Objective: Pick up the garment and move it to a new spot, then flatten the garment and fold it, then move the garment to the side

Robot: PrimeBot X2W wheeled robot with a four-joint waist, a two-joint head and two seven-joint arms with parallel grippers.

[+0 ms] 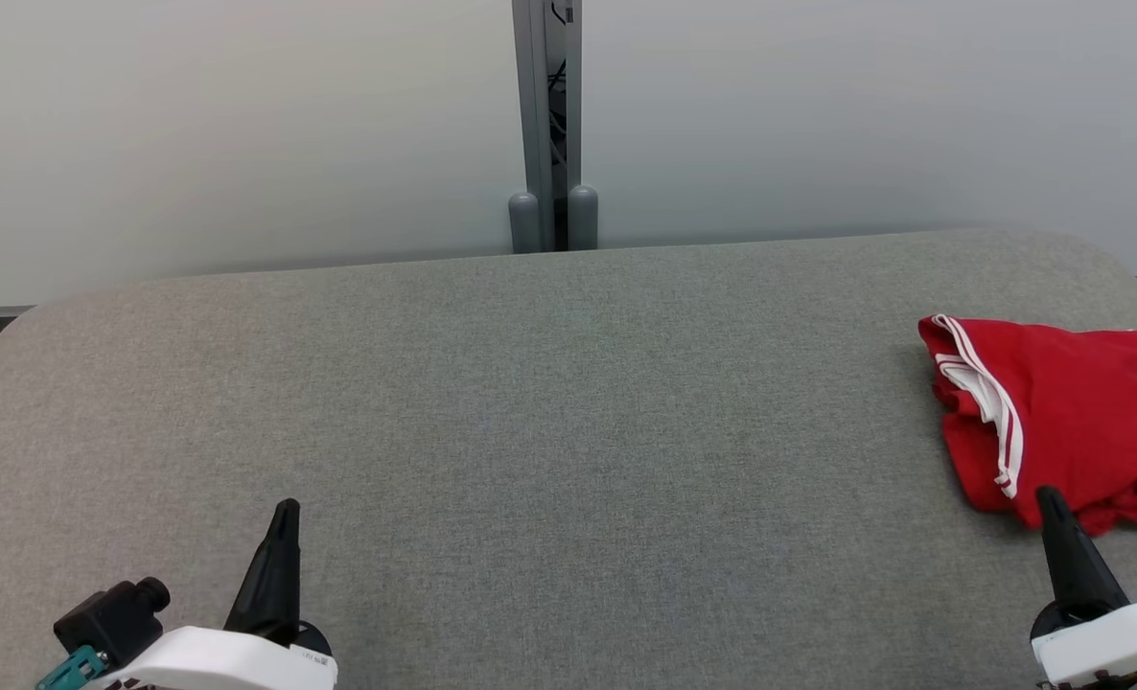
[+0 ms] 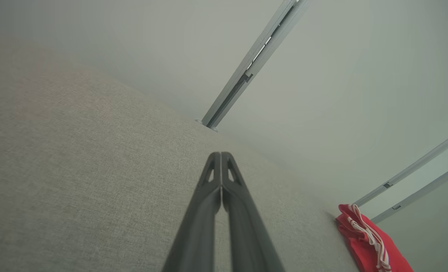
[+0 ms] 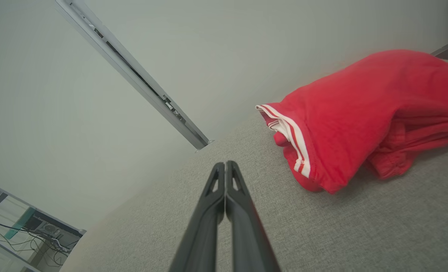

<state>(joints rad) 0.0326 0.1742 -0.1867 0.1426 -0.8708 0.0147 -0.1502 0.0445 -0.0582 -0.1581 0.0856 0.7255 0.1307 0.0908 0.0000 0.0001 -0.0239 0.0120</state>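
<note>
A red garment (image 1: 1067, 417) with white striped trim lies loosely folded at the right end of the grey fabric table (image 1: 549, 402). The same garment (image 3: 363, 113) shows close by in the right wrist view, and as a small red bundle (image 2: 371, 241) in the left wrist view. My right gripper (image 1: 1048, 496) is shut with nothing in it, its tip just short of the garment's near edge. In the right wrist view the right gripper (image 3: 224, 164) sits left of the cloth, apart from it. My left gripper (image 1: 287, 506) rests shut and empty at the lower left, and the left gripper (image 2: 221, 154) points across bare table.
A pale wall runs behind the table, with a grey vertical post (image 1: 549, 125) at its middle. The table's far corners are rounded. Shelving with cables (image 3: 27, 226) shows beyond the table edge in the right wrist view.
</note>
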